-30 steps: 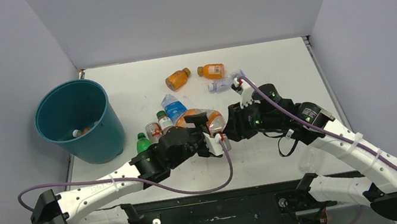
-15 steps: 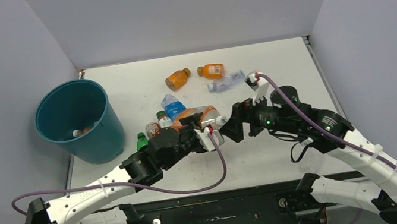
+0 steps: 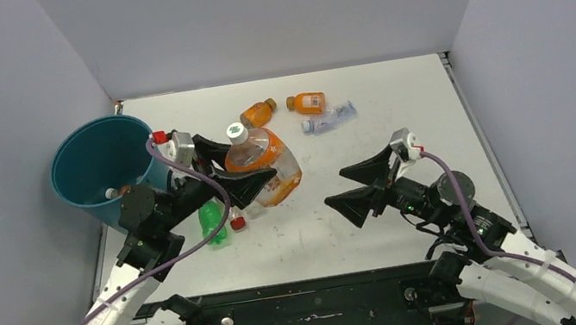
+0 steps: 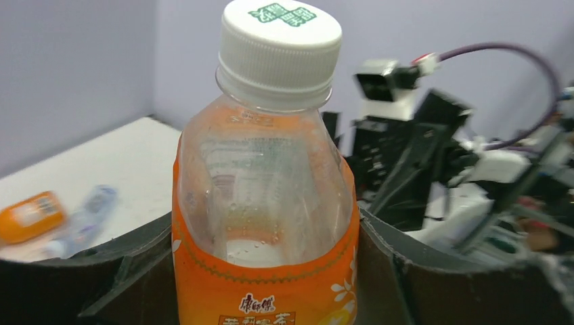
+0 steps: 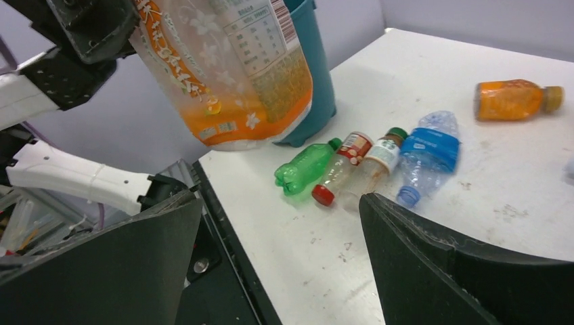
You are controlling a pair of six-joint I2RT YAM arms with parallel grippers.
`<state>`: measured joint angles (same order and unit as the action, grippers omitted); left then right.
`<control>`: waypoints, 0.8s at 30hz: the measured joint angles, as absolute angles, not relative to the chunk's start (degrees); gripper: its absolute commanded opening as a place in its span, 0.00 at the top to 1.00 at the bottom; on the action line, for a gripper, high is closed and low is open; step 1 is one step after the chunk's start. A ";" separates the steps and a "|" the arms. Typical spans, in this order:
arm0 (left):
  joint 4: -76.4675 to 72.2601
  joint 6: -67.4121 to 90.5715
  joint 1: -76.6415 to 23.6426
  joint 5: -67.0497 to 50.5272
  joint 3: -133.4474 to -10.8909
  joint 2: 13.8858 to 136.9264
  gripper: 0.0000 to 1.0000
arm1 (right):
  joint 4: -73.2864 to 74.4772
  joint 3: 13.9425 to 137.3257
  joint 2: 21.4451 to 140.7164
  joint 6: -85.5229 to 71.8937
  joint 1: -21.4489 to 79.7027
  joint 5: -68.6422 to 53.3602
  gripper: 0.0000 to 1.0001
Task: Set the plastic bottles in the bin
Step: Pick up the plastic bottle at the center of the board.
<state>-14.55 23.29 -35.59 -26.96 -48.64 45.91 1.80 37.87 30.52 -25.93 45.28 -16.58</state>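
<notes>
My left gripper (image 3: 254, 162) is shut on a large orange-labelled plastic bottle (image 3: 266, 166) with a white cap, held in the air just right of the teal bin (image 3: 97, 162). In the left wrist view this bottle (image 4: 264, 203) stands upright between both fingers (image 4: 81, 277). Small bottles lie inside the bin. My right gripper (image 3: 335, 187) hangs open and empty over the middle of the table, pointing left. Beyond its fingers (image 5: 433, 271) lie a green bottle (image 5: 308, 166), a red-capped one (image 5: 342, 166), a brownish one (image 5: 379, 159) and a blue-labelled one (image 5: 426, 152).
Two orange bottles (image 3: 257, 113) (image 3: 308, 102) and a clear blue-labelled bottle (image 3: 330, 117) lie at the back of the table. The green bottle (image 3: 212, 222) rests near the bin's base, under my left arm. Grey walls enclose the white table (image 3: 398, 110) on three sides.
The right gripper opened, let go of the large bottle and rose a little. The left gripper closed on that bottle and carried it up and left toward the bin.
</notes>
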 measured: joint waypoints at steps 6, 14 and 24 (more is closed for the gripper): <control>-33.23 46.17 -33.17 -41.30 -44.14 51.35 0.66 | -12.12 33.58 37.65 -29.32 45.39 -23.27 0.10; -41.69 55.66 -32.82 -46.70 -43.53 53.17 0.66 | -28.67 33.06 45.12 -35.59 46.35 -29.30 0.07; -42.28 56.25 -32.84 -48.05 -43.09 51.92 0.55 | -36.69 33.08 55.16 -37.50 55.77 -28.69 0.53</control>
<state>-42.28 56.25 -32.84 -48.05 -43.09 51.92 -36.69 33.08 55.16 -37.50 55.77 -28.69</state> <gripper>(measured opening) 0.595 0.645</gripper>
